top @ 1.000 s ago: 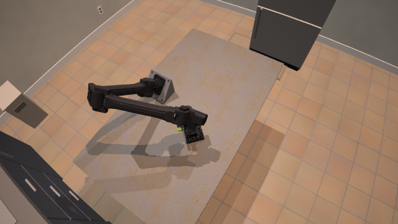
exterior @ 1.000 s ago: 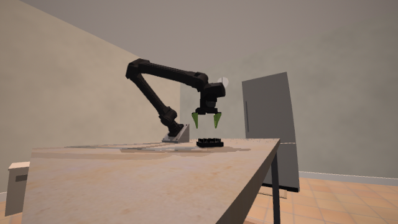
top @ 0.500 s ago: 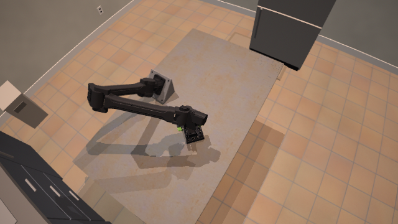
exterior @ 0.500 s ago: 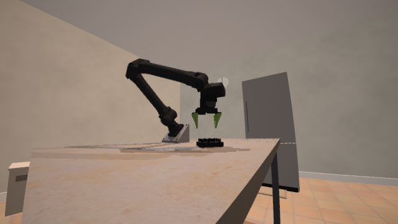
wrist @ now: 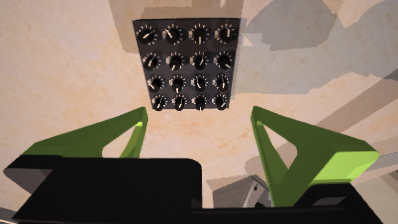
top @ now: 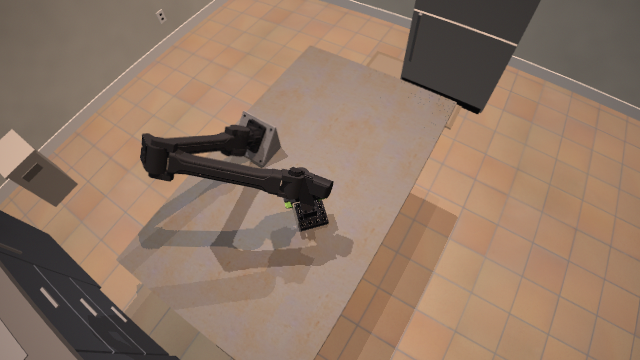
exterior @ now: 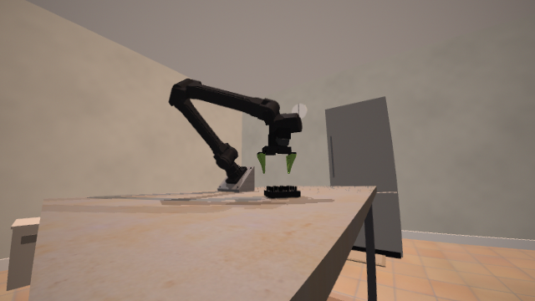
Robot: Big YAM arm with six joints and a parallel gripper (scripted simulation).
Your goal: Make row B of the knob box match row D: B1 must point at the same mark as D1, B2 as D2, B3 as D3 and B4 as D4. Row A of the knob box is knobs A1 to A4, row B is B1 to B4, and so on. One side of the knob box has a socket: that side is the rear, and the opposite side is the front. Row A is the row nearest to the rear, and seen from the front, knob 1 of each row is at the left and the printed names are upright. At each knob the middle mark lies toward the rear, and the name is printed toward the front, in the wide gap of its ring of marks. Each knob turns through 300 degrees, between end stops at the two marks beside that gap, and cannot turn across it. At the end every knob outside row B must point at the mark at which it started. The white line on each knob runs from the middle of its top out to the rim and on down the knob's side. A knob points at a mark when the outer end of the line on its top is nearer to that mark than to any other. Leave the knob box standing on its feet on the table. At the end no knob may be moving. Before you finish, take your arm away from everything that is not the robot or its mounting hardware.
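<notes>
Terracotta tiles (top: 550, 200) (exterior: 456, 267) spread beneath grey-green walls (top: 75, 55) (exterior: 460, 167); a tall dark fridge (top: 460, 55) (exterior: 364, 167) stood near one end of a long, mottled table (top: 370, 135) (exterior: 188, 242) (wrist: 75, 75), whose pale top carried broad shadows. Over it bent a black arm (top: 225, 172) (exterior: 230, 98), rising from a sloped grey mount (top: 270, 145) (exterior: 247, 181) (wrist: 232, 192) on the table; at its end the gripper (exterior: 276, 172) (wrist: 199, 112) pointed downward with its green fingers spread wide, nothing between them. Below those fingertips, and apart from them, the black knob box (top: 311, 224) (exterior: 282, 194) (wrist: 187, 71) sat on the tabletop, knobs upward; from above, the wrist hid some of it, while the wrist's own view showed four rows of four dark, round knobs, each ringed with pale marks; their white lines pointed various ways, though from where I stood I could not read the printed names.

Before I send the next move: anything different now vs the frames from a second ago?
The arm has shifted slightly. Its wrist and gripper have drawn back a little towards its base, its green fingers open above the knob box, which sits in the same spot. Individual knobs are too small to compare.
</notes>
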